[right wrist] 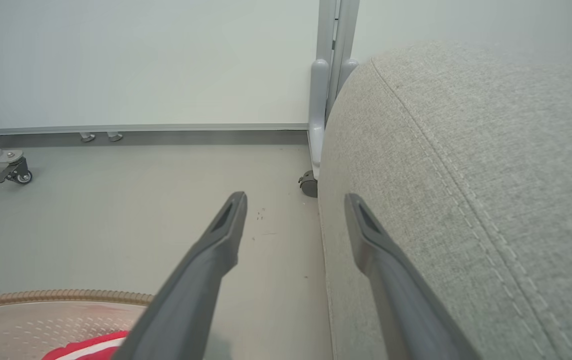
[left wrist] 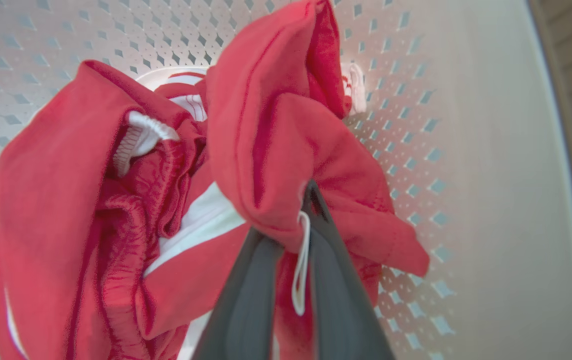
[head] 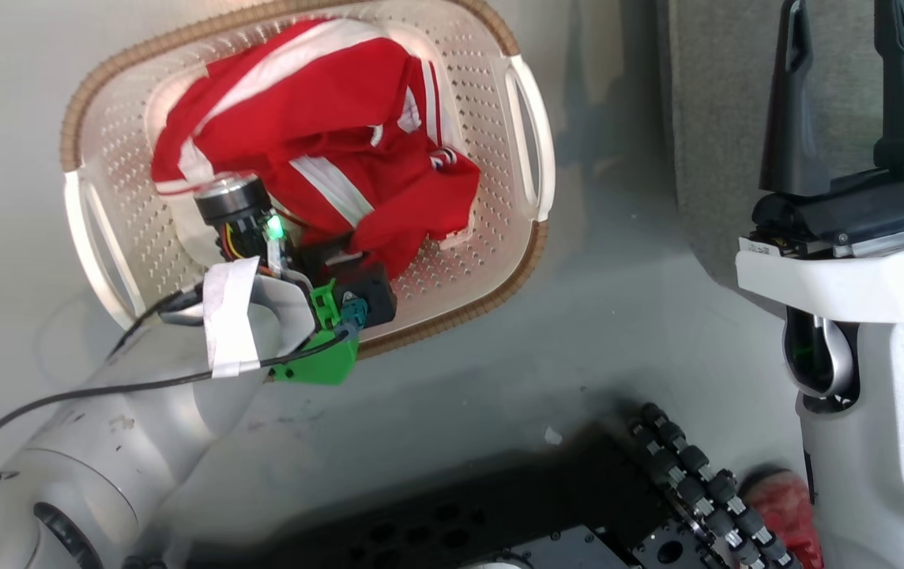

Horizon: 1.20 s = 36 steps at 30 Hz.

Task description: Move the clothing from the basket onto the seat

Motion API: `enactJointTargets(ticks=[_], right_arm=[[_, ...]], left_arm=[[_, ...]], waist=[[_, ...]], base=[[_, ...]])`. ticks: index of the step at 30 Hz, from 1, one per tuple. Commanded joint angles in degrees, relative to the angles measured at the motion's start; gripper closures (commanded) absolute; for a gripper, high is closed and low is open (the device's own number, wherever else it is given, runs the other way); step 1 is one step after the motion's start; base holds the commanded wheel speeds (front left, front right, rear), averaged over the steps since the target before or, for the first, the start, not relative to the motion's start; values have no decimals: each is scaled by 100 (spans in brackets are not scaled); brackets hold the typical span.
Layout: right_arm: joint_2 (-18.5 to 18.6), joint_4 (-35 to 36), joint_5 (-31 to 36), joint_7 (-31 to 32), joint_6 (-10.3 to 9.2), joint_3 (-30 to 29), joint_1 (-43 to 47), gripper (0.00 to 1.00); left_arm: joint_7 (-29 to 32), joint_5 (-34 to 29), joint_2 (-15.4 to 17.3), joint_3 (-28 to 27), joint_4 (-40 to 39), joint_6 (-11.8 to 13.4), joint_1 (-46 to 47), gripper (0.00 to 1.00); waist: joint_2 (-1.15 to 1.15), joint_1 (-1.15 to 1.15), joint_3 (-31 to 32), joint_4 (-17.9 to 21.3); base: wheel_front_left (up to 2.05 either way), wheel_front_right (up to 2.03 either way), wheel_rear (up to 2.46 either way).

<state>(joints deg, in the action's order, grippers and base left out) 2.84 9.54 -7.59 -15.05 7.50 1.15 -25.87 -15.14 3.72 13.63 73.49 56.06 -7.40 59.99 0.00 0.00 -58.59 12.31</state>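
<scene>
The cream perforated basket (head: 128,59) with a brown rim stands on the floor at the upper left, and the red clothing (head: 325,134) with white stripes lies bunched inside it. My left arm reaches down into the basket. In the left wrist view my left gripper (left wrist: 307,200) is shut on a raised fold of red clothing (left wrist: 276,125) with a white drawstring; more red fabric (left wrist: 56,210) lies beside it on the basket's bottom. My right gripper (head: 847,79) stands open and empty by the edge of the grey seat (head: 721,103). In the head view the seat (right wrist: 466,175) lies behind the right gripper (right wrist: 293,200).
Grey floor (head: 618,316) separates the basket from the seat. My dark base (head: 499,514) and its cable chain (head: 697,474) fill the bottom. A castor of a grey frame (right wrist: 309,184) stands behind the seat's corner, another castor (right wrist: 16,175) far left by the wall.
</scene>
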Motion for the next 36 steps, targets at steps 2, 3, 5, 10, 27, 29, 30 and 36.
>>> enactJointTargets(ticks=[2,3,5,10,27,29,30,36], right_arm=[[11,-73,-39,-19,-2,26,90,0],[11,-101,-19,-18,-2,41,117,0],[13,-161,19,-18,-2,72,163,0],[14,-341,85,-19,-2,105,387,0],[14,-1047,101,-18,-2,344,1815,0],[15,-1105,91,-18,-2,412,2019,0],[14,-1139,79,-18,-2,440,2118,0],[15,-1238,72,-18,-2,629,2501,0]], left_arm=[[-1,331,15,-11,-182,-14,-115,100],[-1,451,23,-9,-256,-14,-153,100],[-1,705,58,-4,-425,-14,-239,100],[-1,1087,141,-6,-854,-14,-540,100],[-2,1872,225,-1004,-1952,71,-2319,100],[-2,1928,208,-1222,-2081,110,-2562,100],[-2,1925,205,-1364,-2162,154,-2694,100],[-2,1906,237,-2086,-2762,308,-3270,100]], waist=[[0,0,573,-164],[0,0,698,-196],[0,0,958,-260],[0,0,1783,-391],[0,0,4686,-724],[0,0,4953,-750],[0,0,5108,-765],[0,0,5652,-806]], base=[[0,0,0],[0,0,0],[0,0,0],[0,0,0],[0,0,0],[0,0,0],[0,0,0],[0,0,0]])
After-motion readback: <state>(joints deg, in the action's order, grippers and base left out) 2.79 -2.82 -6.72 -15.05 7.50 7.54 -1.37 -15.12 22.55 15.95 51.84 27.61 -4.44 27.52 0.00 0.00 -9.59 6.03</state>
